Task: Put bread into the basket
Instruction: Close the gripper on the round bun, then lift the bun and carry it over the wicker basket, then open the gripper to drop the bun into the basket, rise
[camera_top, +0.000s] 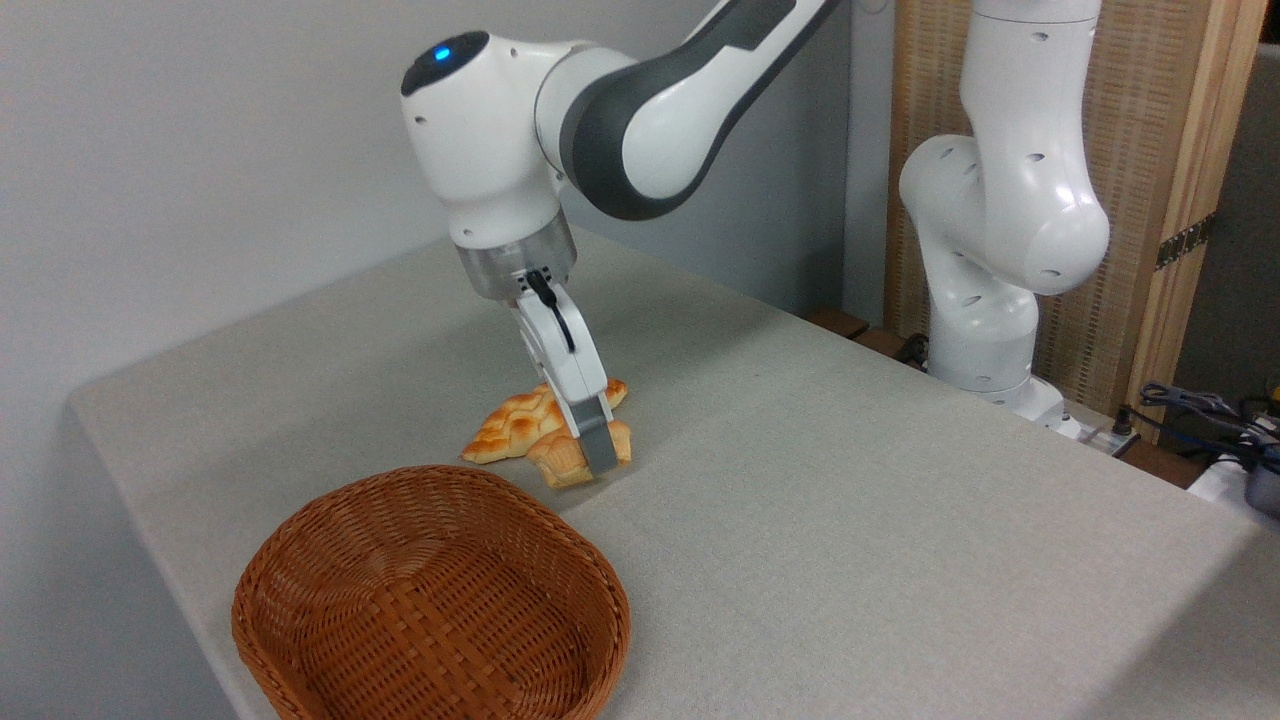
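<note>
Camera view is showing the tool (598, 452) reaching down onto the bun (562, 460), which is sitting on the bench (850, 500) just beyond the basket (430, 600), at about one o'clock from the basket's centre. The near finger (592, 430) is covering the bun's right side; the other finger is hidden behind it, so I cannot tell whether the tool is clamped on the bun or merely straddling it. The bun appears to be resting on the bench, not lifted.

The loaf (510, 425) is lying right behind the bun, at its eleven o'clock, touching or nearly touching it. That crowding looks like the main hazard: the hidden finger may be pressing into the loaf or wedging between the two, and a lift could drag the loaf along or tip the bun out sideways.

The bun's lumpy top and paler, narrower base are giving the fingers an uneven hold, and the tool is coming in tilted, so the bun could be rolling or slipping free on the way up.

The basket is empty and close, its rim standing above the bench. A low carry toward seven o'clock could be clipping that rim and knocking the bun loose or shoving the basket toward the bench edge.
</note>
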